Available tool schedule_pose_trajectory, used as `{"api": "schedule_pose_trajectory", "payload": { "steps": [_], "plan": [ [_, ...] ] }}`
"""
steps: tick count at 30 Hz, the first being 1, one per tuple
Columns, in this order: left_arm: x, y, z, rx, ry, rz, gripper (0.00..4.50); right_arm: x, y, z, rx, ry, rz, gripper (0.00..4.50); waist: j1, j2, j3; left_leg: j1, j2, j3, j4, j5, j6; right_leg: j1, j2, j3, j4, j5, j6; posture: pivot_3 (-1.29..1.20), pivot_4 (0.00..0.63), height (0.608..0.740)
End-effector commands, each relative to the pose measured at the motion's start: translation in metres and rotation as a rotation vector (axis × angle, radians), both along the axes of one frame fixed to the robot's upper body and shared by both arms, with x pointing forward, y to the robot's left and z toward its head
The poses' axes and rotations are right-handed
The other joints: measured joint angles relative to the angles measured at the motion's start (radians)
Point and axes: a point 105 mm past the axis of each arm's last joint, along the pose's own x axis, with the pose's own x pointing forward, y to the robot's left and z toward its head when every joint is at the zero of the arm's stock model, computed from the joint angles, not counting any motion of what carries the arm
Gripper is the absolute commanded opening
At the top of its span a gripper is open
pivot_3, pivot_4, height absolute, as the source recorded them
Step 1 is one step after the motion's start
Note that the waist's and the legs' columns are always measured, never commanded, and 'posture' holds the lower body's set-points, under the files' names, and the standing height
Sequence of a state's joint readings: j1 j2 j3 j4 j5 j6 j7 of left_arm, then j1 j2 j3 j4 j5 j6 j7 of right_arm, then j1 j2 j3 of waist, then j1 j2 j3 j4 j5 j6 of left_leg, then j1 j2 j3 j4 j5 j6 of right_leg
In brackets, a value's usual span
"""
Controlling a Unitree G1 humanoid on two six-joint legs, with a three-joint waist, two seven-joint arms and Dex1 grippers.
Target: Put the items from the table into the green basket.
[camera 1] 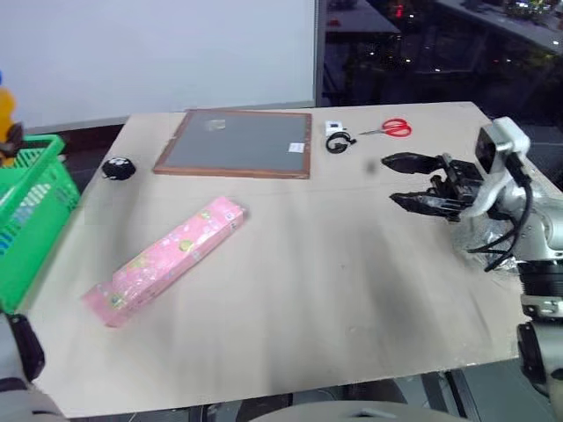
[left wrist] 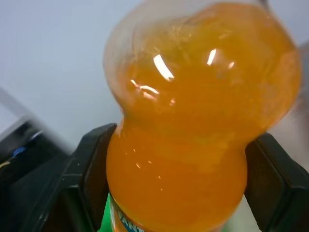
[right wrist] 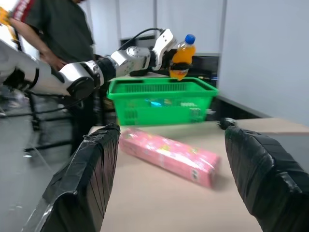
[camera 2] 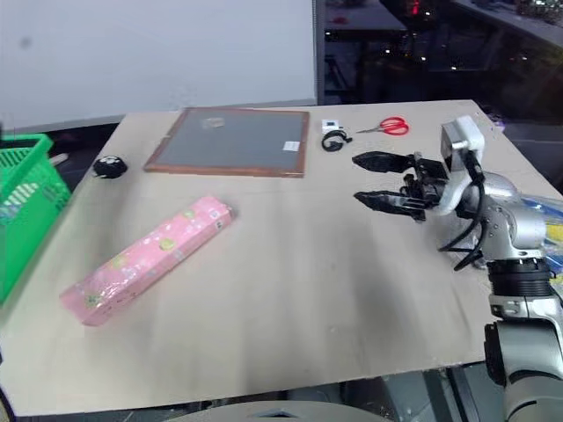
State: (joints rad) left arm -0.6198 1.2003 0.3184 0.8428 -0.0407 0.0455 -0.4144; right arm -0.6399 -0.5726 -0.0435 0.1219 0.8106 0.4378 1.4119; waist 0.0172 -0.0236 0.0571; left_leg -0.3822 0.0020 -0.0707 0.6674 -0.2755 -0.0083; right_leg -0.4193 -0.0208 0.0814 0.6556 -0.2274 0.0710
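On the beige table I see the long pink patterned box lying, my right gripper wide apart with nothing between, while my left gripper clamps the orange bottle, label maybe beginning "FAN", above the green basket.

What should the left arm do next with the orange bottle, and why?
Probably lower it and let go: the left tool holds the bottle upright just above the green basket, so a short drop should land it inside.
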Motion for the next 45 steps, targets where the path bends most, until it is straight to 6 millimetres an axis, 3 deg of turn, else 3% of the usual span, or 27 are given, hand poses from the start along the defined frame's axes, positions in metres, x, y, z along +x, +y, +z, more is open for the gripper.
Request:
{"api": "schedule_pose_trajectory", "payload": {
  "steps": [1, 7, 12, 15, 19, 24, 26, 29, 32, 35, 41, 45],
  "plan": [
    [-0.023, 0.018, 0.026, 0.053, -0.082, 0.089, 3.1, -0.003, 0.011, 0.013, -0.025, -0.038, 0.012, 3.68, 0.022, 0.0, 0.0, 0.0, 0.0, -0.001, 0.0, 0.0, 0.0, 0.0, 0.0, -0.001, 0.001, 0.0, 0.0, 0.13, 0.0, 0.74],
    [-0.045, 0.045, -0.015, 0.003, 0.018, 0.2, 3.1, -0.009, 0.025, 0.015, -0.064, -0.022, 0.042, 3.68, 0.051, -0.003, -0.002, 0.003, 0.001, -0.007, 0.001, 0.003, -0.004, 0.005, 0.002, -0.007, 0.002, 0.002, -0.003, 0.14, 0.0, 0.74],
    [-0.047, 0.05, -0.03, -0.012, 0.042, 0.22, 3.1, -0.011, 0.026, 0.016, -0.072, -0.031, 0.03, 3.68, 0.052, -0.007, -0.004, 0.003, 0.002, -0.011, 0.001, 0.006, -0.008, 0.006, 0.004, -0.01, 0.004, 0.002, -0.005, 0.12, 0.0, 0.74],
    [-0.045, 0.05, -0.034, -0.022, 0.035, 0.224, 4.48, -0.012, 0.026, 0.016, -0.076, -0.032, 0.028, 3.68, 0.051, -0.009, -0.006, 0.003, 0.002, -0.011, 0.001, 0.006, -0.009, 0.006, 0.005, -0.01, 0.004, 0.003, -0.005, 0.11, 0.0, 0.74],
    [-0.043, 0.05, -0.031, -0.005, 0.022, 0.226, 4.48, -0.013, 0.025, 0.019, -0.073, -0.04, 0.019, 3.68, 0.048, -0.011, -0.008, 0.004, 0.002, -0.01, 0.001, 0.006, -0.009, 0.006, 0.004, -0.01, 0.004, 0.003, -0.005, 0.11, 0.0, 0.74],
    [-0.032, 0.032, -0.009, 0.05, -0.08, 0.083, 4.48, -0.011, 0.021, 0.018, -0.07, -0.043, -0.019, 3.68, 0.043, -0.01, -0.008, 0.004, 0.003, -0.01, 0.001, 0.006, -0.009, 0.006, 0.004, -0.01, 0.005, 0.003, -0.006, 0.1, 0.0, 0.74],
    [-0.02, 0.013, 0.001, -0.02, -0.162, -0.069, 4.48, -0.012, 0.018, 0.017, -0.07, -0.04, -0.034, 3.68, 0.042, -0.01, -0.008, 0.004, 0.003, -0.01, 0.001, 0.006, -0.009, 0.006, 0.004, -0.01, 0.005, 0.003, -0.006, 0.11, 0.0, 0.74],
    [0.004, -0.044, -0.009, -0.138, -0.114, -0.423, 4.48, -0.01, 0.012, 0.014, -0.068, -0.026, -0.074, 3.68, 0.047, -0.008, -0.009, 0.004, 0.003, -0.01, 0.001, 0.006, -0.009, 0.006, 0.004, -0.01, 0.005, 0.003, -0.007, 0.11, 0.0, 0.74],
    [0.007, -0.111, -0.033, -0.214, 0.025, -0.724, 4.48, -0.009, 0.005, 0.006, -0.084, -0.011, -0.116, 3.68, 0.043, -0.004, -0.01, 0.004, 0.003, -0.008, 0.001, 0.006, -0.009, 0.006, 0.003, -0.009, 0.004, 0.003, -0.007, 0.1, 0.0, 0.74],
    [-0.01, -0.17, -0.077, -0.334, 0.297, -0.955, 4.48, -0.015, 0.0, -0.009, -0.125, 0.021, -0.133, 3.68, 0.021, -0.004, -0.01, 0.004, 0.004, -0.008, 0.001, 0.006, -0.009, 0.006, 0.004, -0.008, 0.004, 0.003, -0.007, 0.1, 0.0, 0.74],
    [-0.024, -0.208, -0.142, -0.345, 0.608, -0.953, 4.48, -0.026, -0.008, -0.031, -0.184, 0.026, -0.157, 3.68, -0.01, 0.004, -0.008, 0.006, 0.005, -0.007, 0.001, 0.006, -0.009, 0.006, 0.005, -0.008, 0.005, 0.001, -0.009, 0.02, 0.0, 0.74],
    [-0.017, -0.213, -0.155, -0.351, 0.629, -0.904, 4.48, -0.033, -0.007, -0.033, -0.167, 0.033, -0.166, 3.68, -0.03, 0.006, -0.008, 0.011, 0.005, -0.006, 0.001, 0.006, -0.009, 0.01, 0.006, -0.007, 0.006, 0.0, -0.007, 0.0, 0.0, 0.74]
  ]
}}
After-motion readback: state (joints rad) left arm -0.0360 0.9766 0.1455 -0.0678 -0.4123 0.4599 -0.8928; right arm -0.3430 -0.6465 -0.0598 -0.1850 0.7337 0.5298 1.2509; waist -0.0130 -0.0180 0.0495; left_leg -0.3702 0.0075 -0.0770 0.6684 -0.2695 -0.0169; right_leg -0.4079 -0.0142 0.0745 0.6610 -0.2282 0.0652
